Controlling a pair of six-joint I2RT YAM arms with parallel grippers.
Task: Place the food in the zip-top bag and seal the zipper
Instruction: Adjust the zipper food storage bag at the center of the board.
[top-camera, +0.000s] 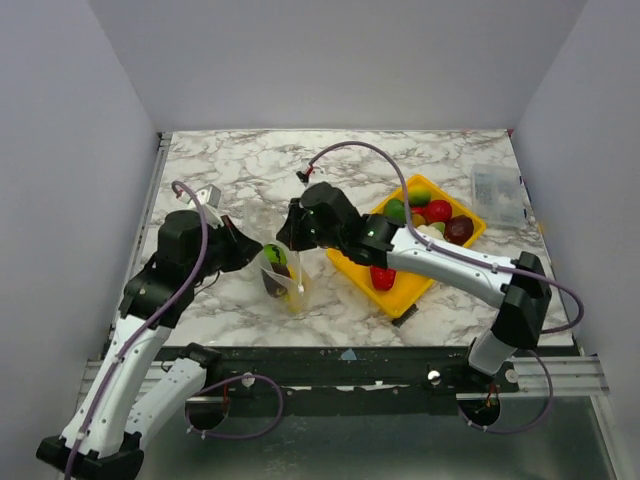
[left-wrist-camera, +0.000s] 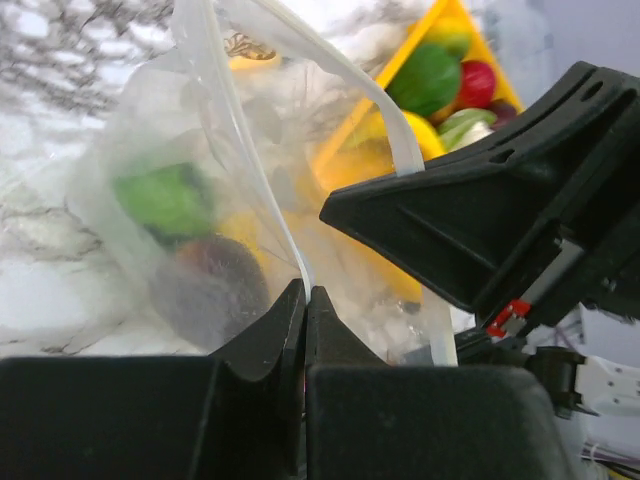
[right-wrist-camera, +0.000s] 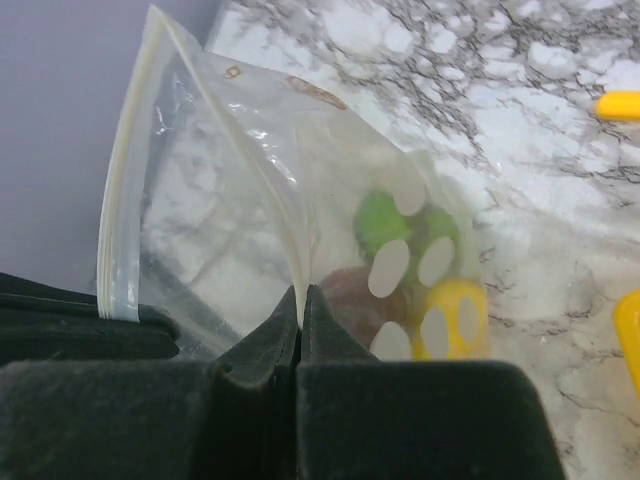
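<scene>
Two robot arms hold a floppy clear plastic zip-top bag (top-camera: 285, 280), printed with pale round dots, in the air above a white marble-patterned table (top-camera: 230, 170). The left gripper (left-wrist-camera: 305, 300) has its black fingers pressed together, pinching the bag's mouth edge from the left. The right gripper (right-wrist-camera: 300, 300), fingers likewise pressed together, pinches the film from the other side. The thin pale zipper (right-wrist-camera: 118, 200) runs along the mouth, whose two lips stand apart. Inside the bag sit a glossy green piece (left-wrist-camera: 165, 200), a dark purple piece (left-wrist-camera: 215, 285) and a yellow piece (right-wrist-camera: 450, 320). Just to the right, a yellow rectangular tray (top-camera: 410, 290) holds more toy fruits and vegetables (top-camera: 438, 210) in red, green and dark tones. A small rigid clear plastic box (top-camera: 497, 190) stands near the table's far right edge.
</scene>
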